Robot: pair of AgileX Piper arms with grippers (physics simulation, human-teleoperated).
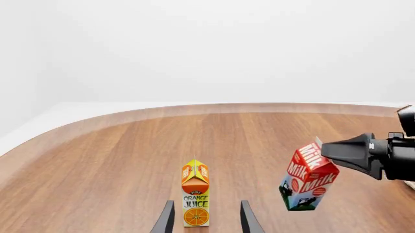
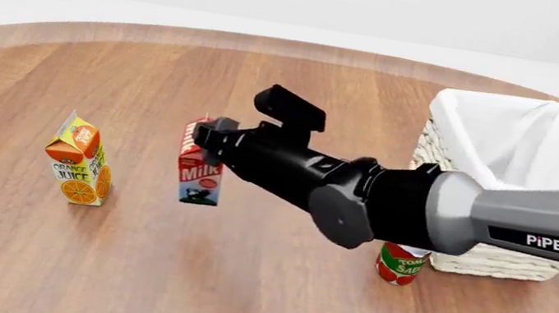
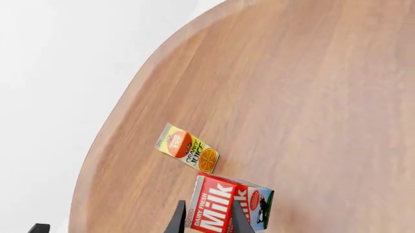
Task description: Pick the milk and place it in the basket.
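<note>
Carrying the milk [image 2: 198, 168] to the basket [image 2: 504, 140].
Right gripper [image 2: 205, 139] squeezes the tilted carton; lift higher, move toward three o'clock, clear the rim, then drop.

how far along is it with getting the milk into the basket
Roughly halfway. Done: the right gripper has closed on the milk, which the left wrist view shows tilted and apparently lifted off the table. In hand: carrying it. Left: moving it across to the basket, which holds no carton yet, and releasing it. The left gripper is open, idle in front of the orange juice carton.
</note>
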